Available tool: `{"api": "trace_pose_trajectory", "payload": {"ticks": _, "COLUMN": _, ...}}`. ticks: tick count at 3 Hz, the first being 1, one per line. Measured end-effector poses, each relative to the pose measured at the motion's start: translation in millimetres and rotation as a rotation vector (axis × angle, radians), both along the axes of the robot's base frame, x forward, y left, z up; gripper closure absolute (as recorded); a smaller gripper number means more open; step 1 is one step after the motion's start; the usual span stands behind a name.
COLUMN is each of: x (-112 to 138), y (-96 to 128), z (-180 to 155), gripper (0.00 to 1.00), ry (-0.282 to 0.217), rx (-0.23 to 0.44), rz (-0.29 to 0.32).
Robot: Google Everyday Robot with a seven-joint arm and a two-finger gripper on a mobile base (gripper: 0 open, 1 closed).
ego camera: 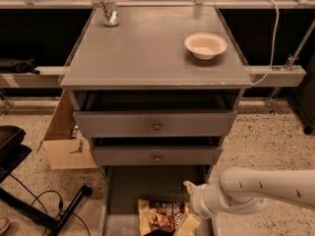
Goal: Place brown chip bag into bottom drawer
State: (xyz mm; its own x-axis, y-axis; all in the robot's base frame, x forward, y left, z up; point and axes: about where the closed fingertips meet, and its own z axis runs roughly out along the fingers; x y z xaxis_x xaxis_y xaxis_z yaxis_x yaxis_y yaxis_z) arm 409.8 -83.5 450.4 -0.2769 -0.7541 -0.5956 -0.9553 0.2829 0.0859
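A: Looking in the bottom drawer [147, 186]: is the brown chip bag [160, 215] lying on its floor?
B: Yep, near end. The gripper [188, 222] sits at the bag's right edge, open and empty.

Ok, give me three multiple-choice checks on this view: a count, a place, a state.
1. Things on the cabinet top: A two; B one; C four.
2. The brown chip bag is: A on the cabinet top; B in the bottom drawer; C lifted clear by the hand.
3. The bottom drawer is: A shut; B removed; C pulled open.
Key: A, white bowl and patterned can; B, it lies on the drawer floor, hand low beside it; C, its grey floor shows.
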Motion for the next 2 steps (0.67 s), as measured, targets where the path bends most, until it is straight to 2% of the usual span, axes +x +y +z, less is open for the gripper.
{"api": "trace_pose_trajectory", "payload": {"ticks": 1, "x": -67, "y": -5, "z": 29, "gripper": 0.00, "ry": 0.115, "rx": -0.103, "rz": 0.106}}
{"api": "trace_pose_trajectory", "payload": {"ticks": 2, "x": -130, "y": -14, "z": 70, "gripper": 0.00, "ry": 0.229, "rx": -0.261, "rz": 0.229}}
